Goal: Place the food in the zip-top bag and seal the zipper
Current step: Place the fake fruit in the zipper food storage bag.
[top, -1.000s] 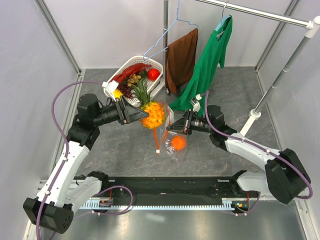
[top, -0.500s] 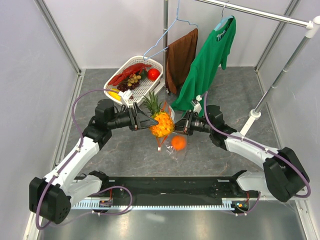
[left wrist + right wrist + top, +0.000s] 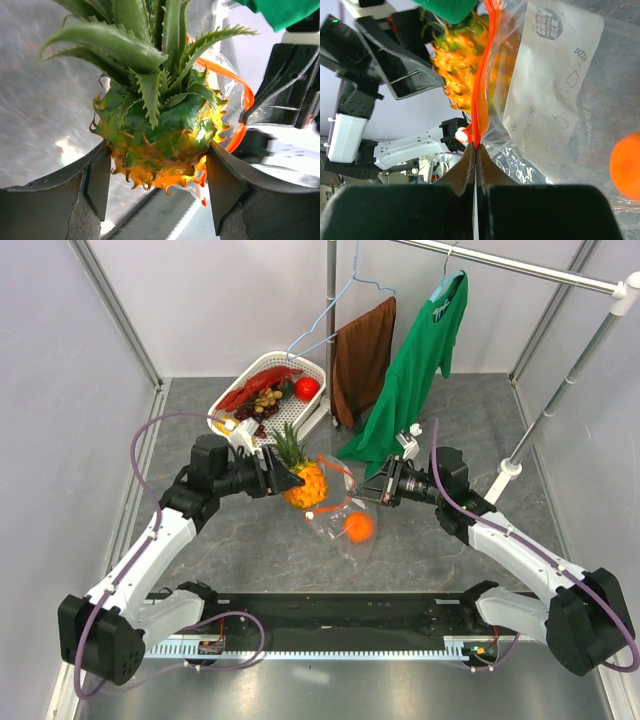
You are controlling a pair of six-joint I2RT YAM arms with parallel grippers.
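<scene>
Left end effector [image 3: 289,480]: clamped on pineapple [image 3: 160,135] beside bag mouth (light, spiky; hold the body) | right end effector [image 3: 475,150]: pinching zipper [image 3: 483,75] of bag [image 3: 550,100], soft, slippery | ball [image 3: 627,165] inside.

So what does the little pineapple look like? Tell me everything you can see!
The pineapple is a small plastic-looking toy: a spiky orange body turning green near the top, crowned with long green saw-edged leaves. The left gripper pinches its body from both sides, holding it up in the air, leaves pointing toward the white basket. It hangs right beside the red-orange strip of the clear bag.
</scene>
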